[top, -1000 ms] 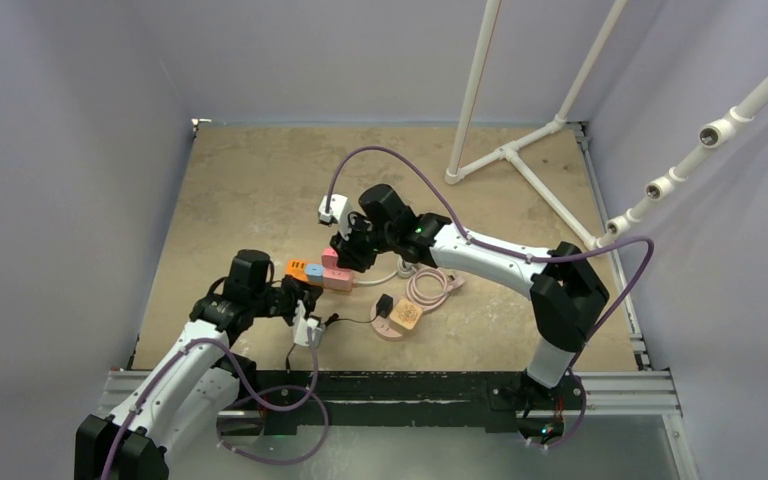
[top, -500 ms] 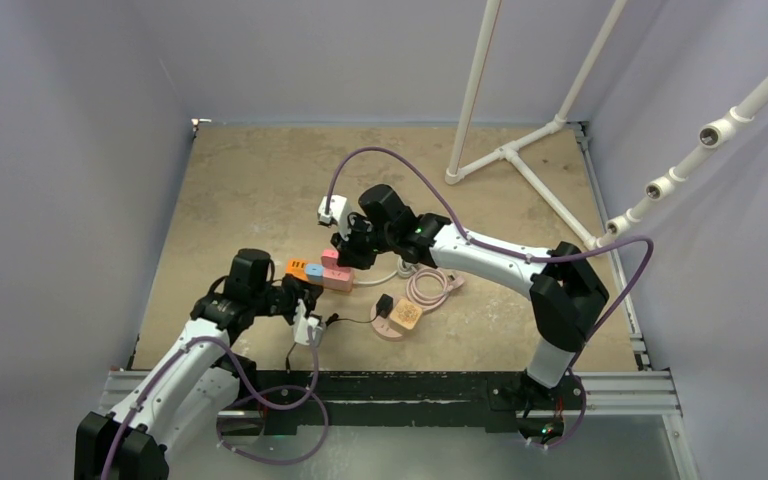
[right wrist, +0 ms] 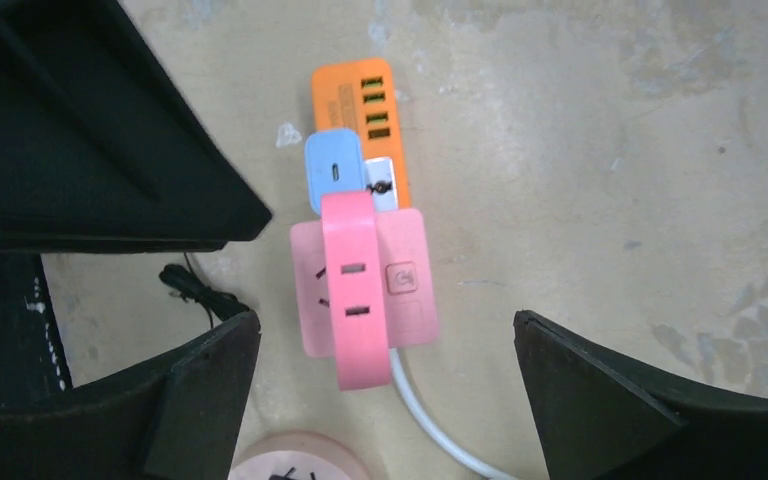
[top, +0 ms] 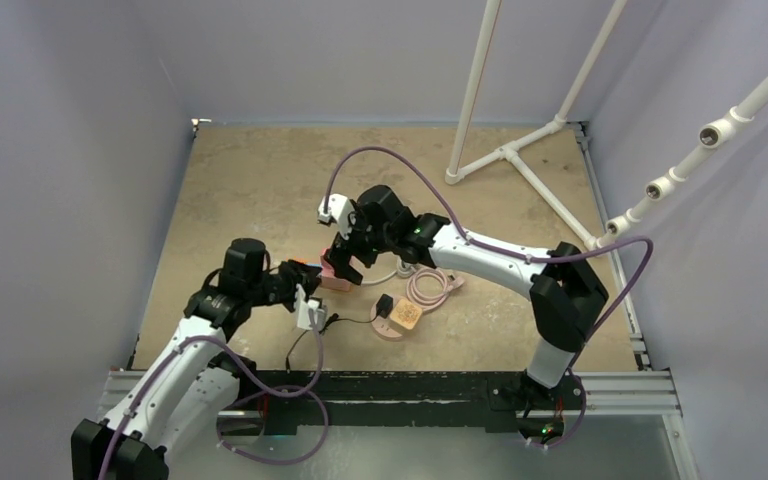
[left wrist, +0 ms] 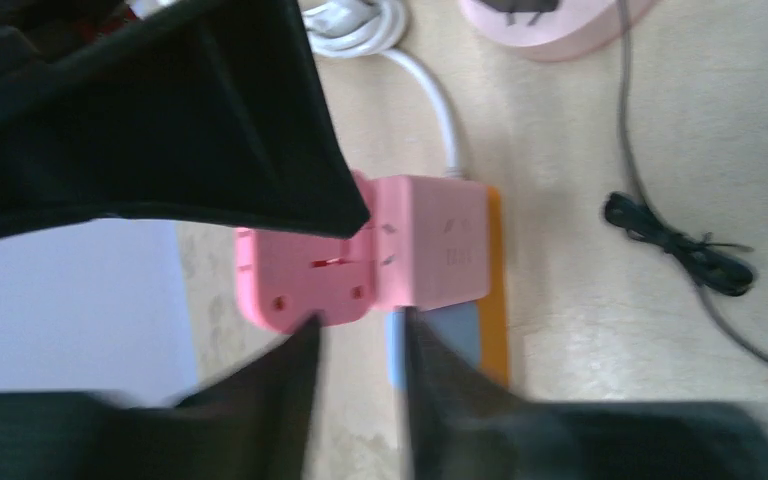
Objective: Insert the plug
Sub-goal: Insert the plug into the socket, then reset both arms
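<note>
Hovering spread over the power strip (right wrist: pixel 405 310), the right gripper (right wrist: pixel 385 320) may knock it askew lowering off-centre; of the left gripper (left wrist: pixel 360 335) I cannot tell.

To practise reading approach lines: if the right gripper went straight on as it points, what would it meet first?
Probably the pink power strip, framed by the open right gripper in its wrist view; depth is unclear.

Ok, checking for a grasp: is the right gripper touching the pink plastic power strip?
Apart. Right wrist view shows bare table between the pink plastic power strip and both fingers of the right gripper.
</note>
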You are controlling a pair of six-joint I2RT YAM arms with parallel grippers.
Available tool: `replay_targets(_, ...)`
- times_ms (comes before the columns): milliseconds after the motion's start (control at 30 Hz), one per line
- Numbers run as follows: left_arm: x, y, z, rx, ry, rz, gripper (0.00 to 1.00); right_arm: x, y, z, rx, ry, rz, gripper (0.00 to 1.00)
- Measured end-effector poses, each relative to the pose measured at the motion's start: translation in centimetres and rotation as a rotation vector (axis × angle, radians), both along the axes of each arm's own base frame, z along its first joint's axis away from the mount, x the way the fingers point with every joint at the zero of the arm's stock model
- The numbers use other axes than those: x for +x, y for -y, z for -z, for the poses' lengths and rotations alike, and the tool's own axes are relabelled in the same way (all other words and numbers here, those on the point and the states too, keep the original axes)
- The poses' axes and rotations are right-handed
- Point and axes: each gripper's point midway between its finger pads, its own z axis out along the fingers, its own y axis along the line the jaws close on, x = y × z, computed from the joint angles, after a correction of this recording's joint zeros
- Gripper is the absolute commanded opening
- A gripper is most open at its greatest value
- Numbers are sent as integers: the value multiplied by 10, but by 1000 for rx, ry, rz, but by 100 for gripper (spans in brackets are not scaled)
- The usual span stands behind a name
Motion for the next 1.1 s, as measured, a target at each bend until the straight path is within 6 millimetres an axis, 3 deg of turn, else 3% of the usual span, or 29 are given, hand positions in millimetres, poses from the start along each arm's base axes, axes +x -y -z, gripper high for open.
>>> replay_targets(33,2,0,-7,-9,5,-17,68,2,1,-3,-3,7,12,99)
replay_targets(67,5,-1,-13,-18,10,-34,84,5,0,-8,1,16,21,99)
replay_targets(100,8,-2,-21,-31,10,-60,90,8,-2,-15,11,28,28,99)
replay_targets(200,15,-5,-42,-62,8,-126,96,17,-1,-50,62,83,69,99)
replay_targets(300,23,-9,-60,-99,-13,-209,98,25,14,-97,150,139,127,99)
replay_targets(367,29,-12,-73,-135,-44,-279,99,40,38,-135,240,198,201,99)
replay_targets(433,39,-17,-86,-193,-81,-382,99,63,82,-168,333,271,327,99)
replay_targets(533,60,-31,-94,-271,-120,-566,99,92,158,-188,420,357,552,99)
replay_targets(600,83,-56,-96,-353,-140,-777,99,107,209,-184,466,388,717,99)
replay_targets(733,124,-126,-92,-511,-142,-1176,99,127,275,-142,478,371,961,99)
replay_targets(867,148,-182,-57,-615,-223,-1447,99,132,337,-90,455,393,1204,99)
replay_targets(967,154,-206,-18,-660,-304,-1559,99,117,370,-65,468,480,1322,99)
replay_targets(1100,144,-207,38,-670,-419,-1610,99,108,402,-59,504,586,1429,99)
